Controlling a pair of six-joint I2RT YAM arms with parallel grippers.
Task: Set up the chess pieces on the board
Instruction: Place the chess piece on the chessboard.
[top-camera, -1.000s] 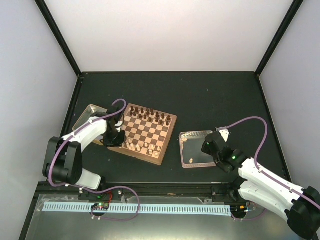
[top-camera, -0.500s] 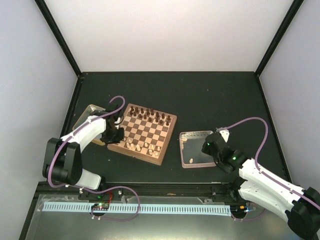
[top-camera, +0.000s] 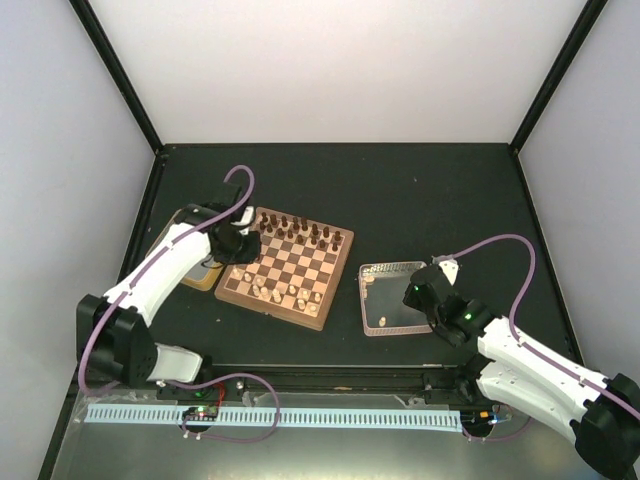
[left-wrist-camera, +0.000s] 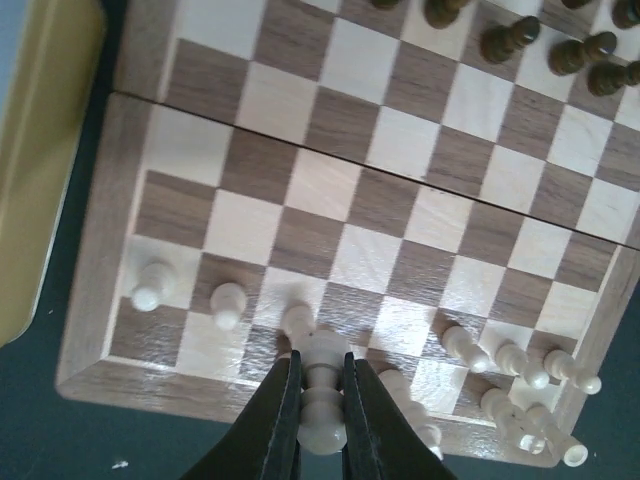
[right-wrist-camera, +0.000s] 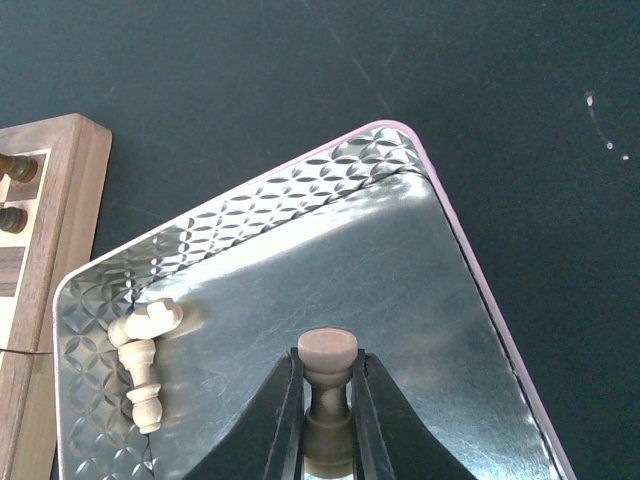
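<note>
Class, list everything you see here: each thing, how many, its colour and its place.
board: one, brown checkered, left of centre.
tray: one, silver, right of the board.
tin: one, yellow-rimmed, left of the board.
dark chessmen: many, dark brown, board's far rows.
pale chessmen: several, beige, board's near rows; three lying in tray.
table: one, black.
left gripper: shut on a beige piece above the board.
right gripper: shut on a tan-brown piece over the tray.

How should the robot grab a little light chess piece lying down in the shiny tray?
Probably by the thin middle of the pale piece, between its head and base. Come straight down from above, fingers across its length: it lies on its side in a corner of the tray, so a sideways approach would meet the rim.
</note>
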